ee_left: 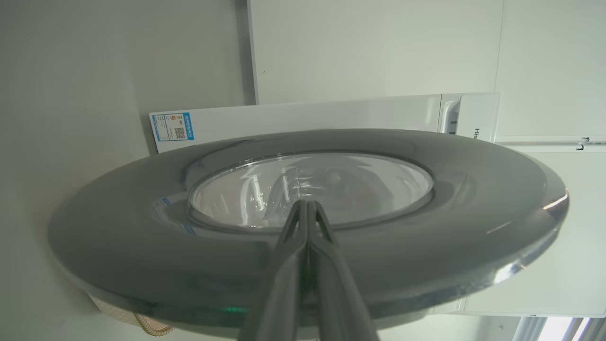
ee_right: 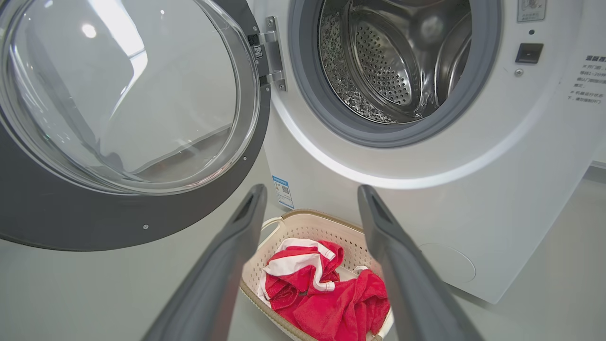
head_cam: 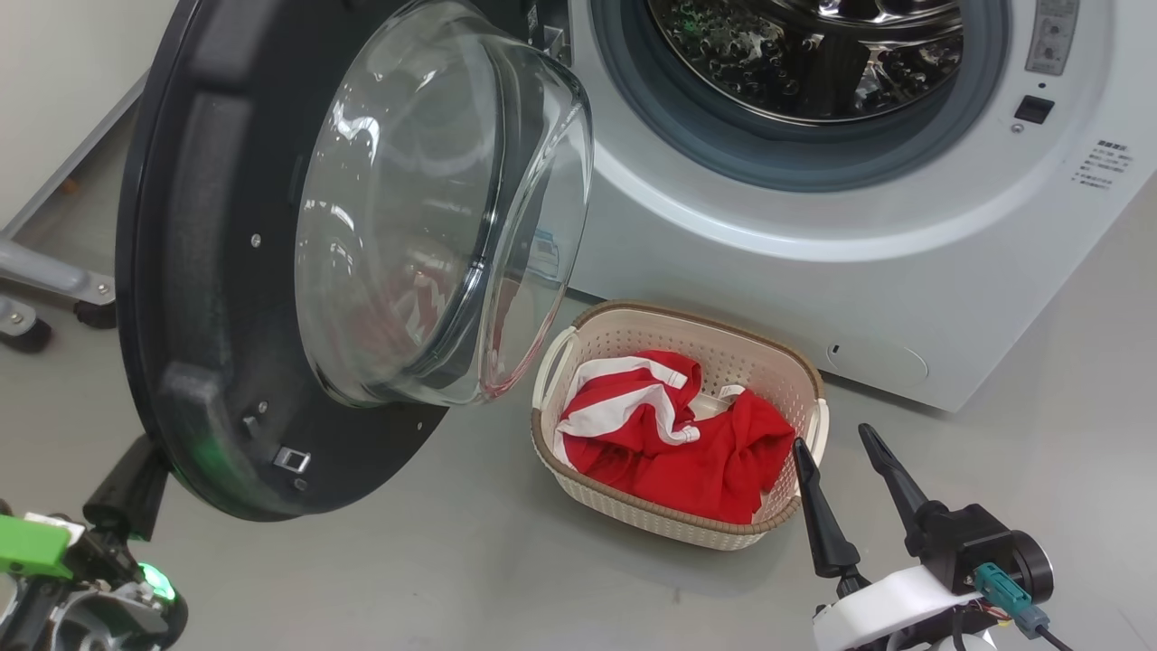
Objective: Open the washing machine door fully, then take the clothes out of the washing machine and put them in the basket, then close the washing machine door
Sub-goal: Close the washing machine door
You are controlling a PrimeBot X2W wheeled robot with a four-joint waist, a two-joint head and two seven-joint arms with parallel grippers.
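Note:
The washing machine door (head_cam: pixel 217 271) stands swung out to the left, its glass bowl (head_cam: pixel 434 199) facing the white washing machine (head_cam: pixel 813 226). The steel drum (ee_right: pixel 393 61) shows no fabric. Red clothes (head_cam: pixel 687 443) with white stripes lie in the cream basket (head_cam: pixel 687 316) on the floor below the opening. My right gripper (head_cam: pixel 833 438) is open just right of the basket, nothing between its fingers. From its wrist, the right gripper (ee_right: pixel 311 189) frames the basket (ee_right: pixel 307 220) and clothes (ee_right: pixel 322 293). My left gripper (head_cam: pixel 136 475) is shut behind the door's lower edge. In the left wrist view, the left gripper (ee_left: pixel 307 203) points at the door's glossy outer face (ee_left: pixel 142 246).
A metal frame leg with casters (head_cam: pixel 54 280) stands at the far left beside the wall. Bare grey floor (head_cam: pixel 452 561) lies before the basket. The machine's round flap (head_cam: pixel 877 362) sits low on its front, right of the basket.

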